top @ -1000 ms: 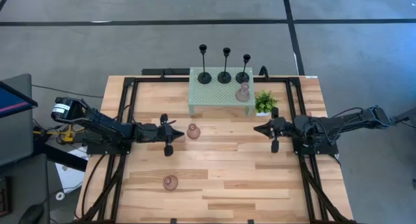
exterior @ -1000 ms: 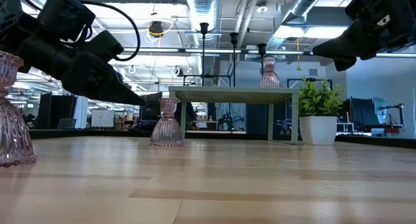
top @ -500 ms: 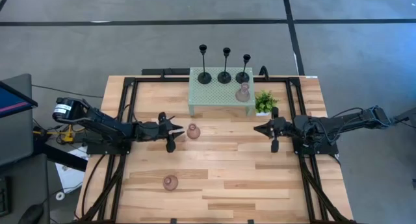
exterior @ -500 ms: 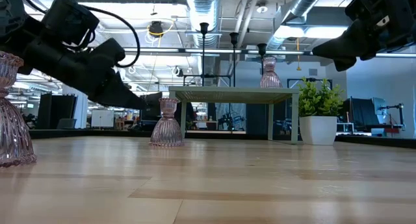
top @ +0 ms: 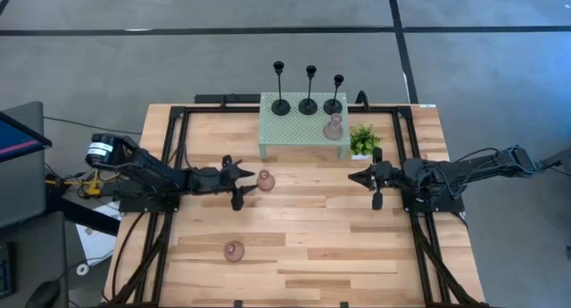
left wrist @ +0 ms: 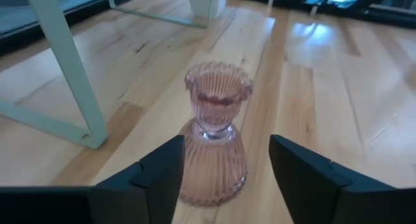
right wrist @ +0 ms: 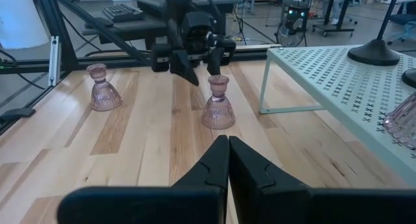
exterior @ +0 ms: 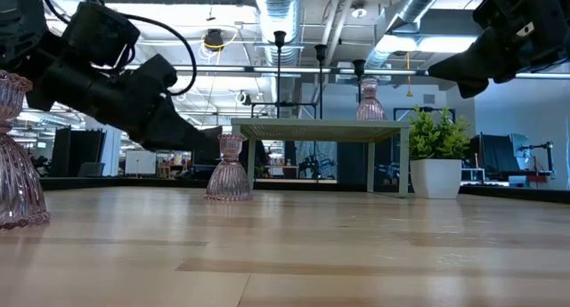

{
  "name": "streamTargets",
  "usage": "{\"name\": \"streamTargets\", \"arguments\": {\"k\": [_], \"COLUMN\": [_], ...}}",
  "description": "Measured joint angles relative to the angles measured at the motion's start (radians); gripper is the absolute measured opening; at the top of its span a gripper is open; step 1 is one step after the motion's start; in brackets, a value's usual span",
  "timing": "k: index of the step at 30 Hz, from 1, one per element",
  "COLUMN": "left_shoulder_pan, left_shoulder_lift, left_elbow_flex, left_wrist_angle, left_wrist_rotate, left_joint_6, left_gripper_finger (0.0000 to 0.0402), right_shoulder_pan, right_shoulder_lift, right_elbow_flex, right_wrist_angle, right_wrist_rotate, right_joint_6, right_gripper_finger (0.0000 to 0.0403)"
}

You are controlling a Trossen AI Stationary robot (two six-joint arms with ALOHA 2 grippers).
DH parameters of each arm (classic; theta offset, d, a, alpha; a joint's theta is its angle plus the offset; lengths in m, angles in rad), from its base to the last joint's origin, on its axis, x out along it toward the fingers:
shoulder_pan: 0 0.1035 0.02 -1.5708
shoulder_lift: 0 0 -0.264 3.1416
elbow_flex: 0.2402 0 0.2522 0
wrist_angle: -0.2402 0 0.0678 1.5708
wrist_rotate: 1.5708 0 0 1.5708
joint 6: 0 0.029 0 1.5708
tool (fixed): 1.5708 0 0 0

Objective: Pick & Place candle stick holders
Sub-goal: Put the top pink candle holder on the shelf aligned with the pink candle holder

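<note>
A pink ribbed glass candle stick holder (top: 265,180) stands upright on its base on the wooden table, left of centre. My left gripper (top: 250,180) is open and level beside it. In the left wrist view its two fingers appear either side of the holder's (left wrist: 214,146) lower body, and I see no touch. A second pink holder (top: 234,251) stands near the front edge. A third (top: 333,128) stands on the pale green mesh stand (top: 294,129) with three black stem holders (top: 309,105). My right gripper (top: 357,176) waits shut at the table's right.
A small green potted plant (top: 363,140) stands just right of the mesh stand, close to my right gripper. Black frame rails (top: 169,165) run along the table's left and right sides. Bare wood lies across the middle and front of the table.
My left gripper has opened from shut, and its fingers now stand just short of the pink holder at left of centre. The holder has stayed where it was.
</note>
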Motion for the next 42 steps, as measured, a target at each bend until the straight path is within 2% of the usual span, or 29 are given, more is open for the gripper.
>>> {"name": "streamTargets", "arguments": {"k": [5, 14, 22, 28, 42], "left_shoulder_pan": [0.0, 0.028, 0.078, 0.077, 0.077], "left_shoulder_lift": [0.085, 0.235, 0.267, 0.267, 0.267], "left_elbow_flex": [0.017, 0.138, 0.174, 0.177, 0.177], "left_wrist_angle": [0.042, 0.056, 0.063, 0.065, 0.063], "left_wrist_rotate": [0.0, -0.009, -0.018, -0.007, -0.004], "left_joint_6": [0.0, 0.059, 0.051, 0.042, 0.041], "left_gripper_finger": [0.025, 0.0282, 0.0285, 0.0265, 0.0168], "right_shoulder_pan": [0.0, 0.0, 0.0, 0.0, 0.0], "right_shoulder_lift": [0.0, 0.0, 0.0, 0.0, 0.0], "right_elbow_flex": [0.0, 0.0, 0.0, 0.0, 0.0], "right_wrist_angle": [0.0, -0.003, -0.03, -0.041, -0.045], "right_wrist_rotate": [0.0, 0.0, 0.0, 0.0, 0.0], "right_joint_6": [0.0, 0.001, 0.018, 0.018, 0.018], "right_gripper_finger": [0.0, 0.0, 0.0, 0.0, 0.0]}}
